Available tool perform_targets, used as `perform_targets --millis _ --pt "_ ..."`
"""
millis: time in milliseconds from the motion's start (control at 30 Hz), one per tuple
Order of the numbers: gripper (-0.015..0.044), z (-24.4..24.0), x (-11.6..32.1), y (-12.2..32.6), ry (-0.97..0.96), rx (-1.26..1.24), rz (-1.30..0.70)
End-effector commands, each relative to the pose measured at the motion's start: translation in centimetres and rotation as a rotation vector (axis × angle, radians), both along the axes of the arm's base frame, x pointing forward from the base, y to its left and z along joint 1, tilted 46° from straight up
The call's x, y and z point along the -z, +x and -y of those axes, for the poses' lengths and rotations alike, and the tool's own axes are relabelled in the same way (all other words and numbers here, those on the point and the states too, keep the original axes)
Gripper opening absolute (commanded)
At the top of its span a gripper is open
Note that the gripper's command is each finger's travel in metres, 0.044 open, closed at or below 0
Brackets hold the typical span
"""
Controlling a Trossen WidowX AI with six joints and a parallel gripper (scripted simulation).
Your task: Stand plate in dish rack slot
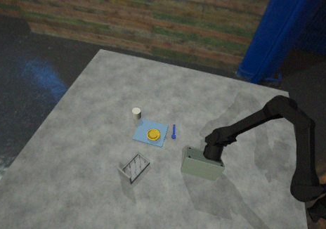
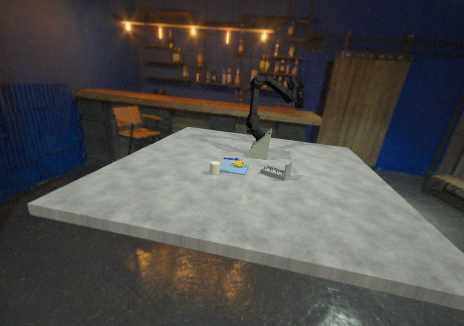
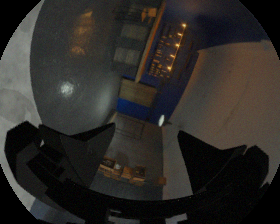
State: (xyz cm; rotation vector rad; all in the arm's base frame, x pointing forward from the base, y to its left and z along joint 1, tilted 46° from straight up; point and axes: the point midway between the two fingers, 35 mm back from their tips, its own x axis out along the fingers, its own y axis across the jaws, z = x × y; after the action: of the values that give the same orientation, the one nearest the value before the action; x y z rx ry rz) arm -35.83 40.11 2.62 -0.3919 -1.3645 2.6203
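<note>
A yellow plate (image 1: pixel 153 134) (image 2: pixel 238 163) lies flat on the blue mat (image 1: pixel 142 127) (image 2: pixel 228 170). The grey dish rack (image 1: pixel 124 174) (image 2: pixel 288 171) stands on the table a short way from the mat, with a taller wall at one end and rows of thin dark rails inside. No plate is in it. My gripper (image 3: pixel 147 131) is open, with nothing between its fingers in the wrist view. In the exterior view it is high above the table, behind and right of the arm's base, far from plate and rack.
A pale cup (image 1: pixel 136 113) (image 2: pixel 215 168) stands by the mat's corner. A blue spoon (image 1: pixel 173 131) (image 2: pixel 231 159) lies beside the mat, on the side toward the arm. The arm rises from a pale green block (image 1: pixel 201 168) (image 2: pixel 261 150) near the rack and spoon.
</note>
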Motion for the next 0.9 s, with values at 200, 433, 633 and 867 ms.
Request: perform_targets --millis 200,433,633,867 --pt "0.04 -4.7 0.4 6.3 -0.133 0.228 0.037" --pt "0.04 -7.3 0.8 11.5 -0.243 0.386 0.047" --pt "0.04 -8.7 1.2 16.3 -0.348 0.512 0.043" --pt "0.04 -10.2 2.0 22.4 -0.473 0.7 0.036"
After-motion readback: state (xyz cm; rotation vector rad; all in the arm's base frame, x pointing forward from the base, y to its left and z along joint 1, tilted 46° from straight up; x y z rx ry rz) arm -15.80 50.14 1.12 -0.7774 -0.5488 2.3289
